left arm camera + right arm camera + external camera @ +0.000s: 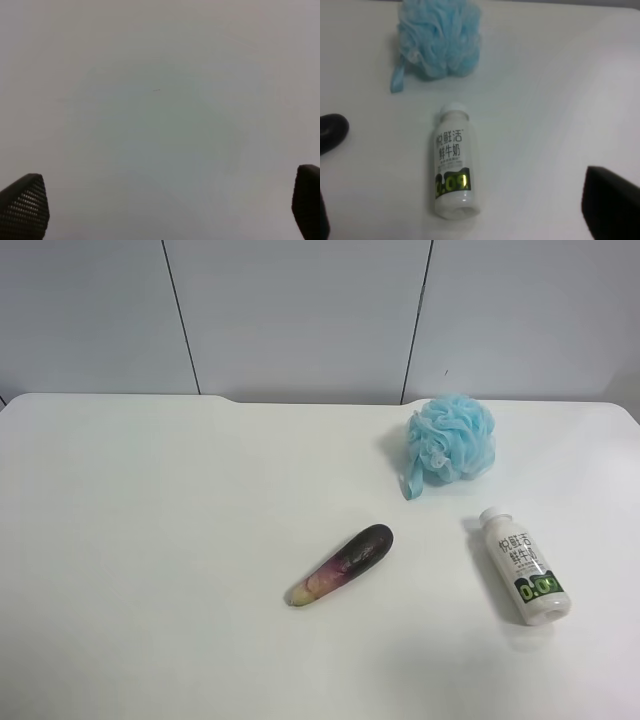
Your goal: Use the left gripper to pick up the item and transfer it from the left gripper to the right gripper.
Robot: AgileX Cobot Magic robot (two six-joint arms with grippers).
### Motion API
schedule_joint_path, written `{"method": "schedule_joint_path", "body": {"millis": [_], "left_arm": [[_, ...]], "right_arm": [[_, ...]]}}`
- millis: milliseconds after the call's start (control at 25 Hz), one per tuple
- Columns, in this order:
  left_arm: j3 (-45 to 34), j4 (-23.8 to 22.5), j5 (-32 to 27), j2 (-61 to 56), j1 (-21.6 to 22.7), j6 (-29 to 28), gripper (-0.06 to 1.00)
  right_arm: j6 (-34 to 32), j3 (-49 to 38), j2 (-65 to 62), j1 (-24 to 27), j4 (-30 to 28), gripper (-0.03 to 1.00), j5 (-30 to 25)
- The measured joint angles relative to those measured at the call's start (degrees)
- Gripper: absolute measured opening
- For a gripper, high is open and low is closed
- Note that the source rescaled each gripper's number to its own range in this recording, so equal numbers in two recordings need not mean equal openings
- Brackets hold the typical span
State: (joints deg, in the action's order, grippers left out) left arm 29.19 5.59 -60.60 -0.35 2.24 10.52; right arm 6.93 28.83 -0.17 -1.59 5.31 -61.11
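My left gripper (pixel 165 207) has its fingers spread wide over bare white table (pixel 160 100), holding nothing. My right gripper (pixel 465 200) is likewise spread wide and empty; the item (pixel 452 162) lies on its side on the table, well below its fingertips, untouched, cap toward the blue bath pouf (pixel 439 37). The eggplant (pixel 342 564) lies apart.

Light: bright and even, soft shadows under the objects on the table (pixel 150 540).
Focus: exterior high view sharp; both wrist views soft and hazy.
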Motion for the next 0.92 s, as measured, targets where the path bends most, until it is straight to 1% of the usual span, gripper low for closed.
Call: {"method": "schedule_joint_path", "body": {"millis": [160, 920], "left_arm": [[0.0, 0.0, 0.0, 0.0, 0.0, 0.0, 0.95], [0.0, 0.0, 0.0, 0.0, 0.0, 0.0, 0.95]], "right_arm": [[0.0, 0.0, 0.0, 1.06, 0.0, 1.0, 0.0], [-0.02, 0.0, 0.0, 1.11, 0.0, 1.0, 0.0]]}}
